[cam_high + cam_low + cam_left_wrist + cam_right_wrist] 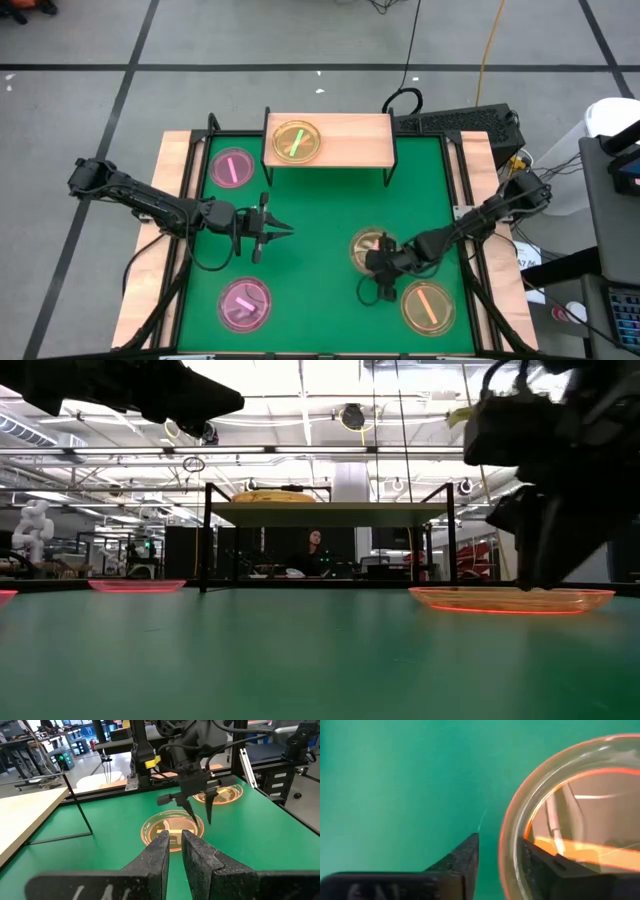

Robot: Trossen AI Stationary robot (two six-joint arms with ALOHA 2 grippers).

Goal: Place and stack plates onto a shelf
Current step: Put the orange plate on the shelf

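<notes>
My right gripper point(375, 262) is low over the green table point(320, 200), its fingers apart with one on each side of the rim of an amber plate point(370, 246). My left gripper point(283, 231) waits above the middle of the table, fingers almost closed and holding nothing. One amber plate point(296, 142) lies already on the shelf point(350, 140). Two pink plates point(231, 168) and another amber plate point(428, 305) rest on the table

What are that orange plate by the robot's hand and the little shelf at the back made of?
The orange plate looks like clear tinted plastic or glass: the table's green shows through its glossy rim. The right tool straddles that rim. The shelf has a pale, matte wood-grain top, probably wood, on thin black legs, likely metal.
</notes>
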